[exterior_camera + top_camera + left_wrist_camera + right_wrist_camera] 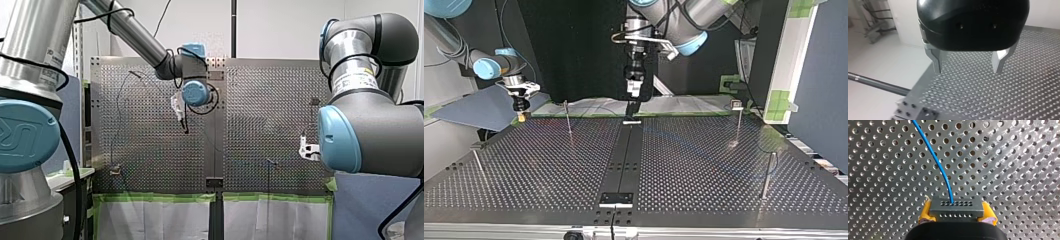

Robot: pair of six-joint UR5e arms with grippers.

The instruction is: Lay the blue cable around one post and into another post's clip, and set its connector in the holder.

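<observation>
**Connector carry.** Right arm: yellow-padded jaws clamped on the grey connector, held above the bench at its far left edge in the top view. The blue cable leaves the connector's outer face and curves ahead over the perforations. Its other end is out of sight. Left arm: jaws apart and empty, hanging over the centre strip at the bench's far side.

**Handling, as judged.** The connector is not yet in a holder, and whether the cable already rounds a post cannot be told.
- Carry the connector low and level.
- Pass outside the chosen post, so the cable wraps the shaft rather than riding over the tip.
- Leave enough slack that the thin wire is not pulled from the connector.
- The free left jaws could press the cable into the clip.

**Count.**
- Arms: two.
- Cable: one.
- Connector: one.
- Posts: four, two at each side of the top view.
- Black brackets on the centre strip: two, one near and one far. Which of them is the holder cannot be told.
</observation>
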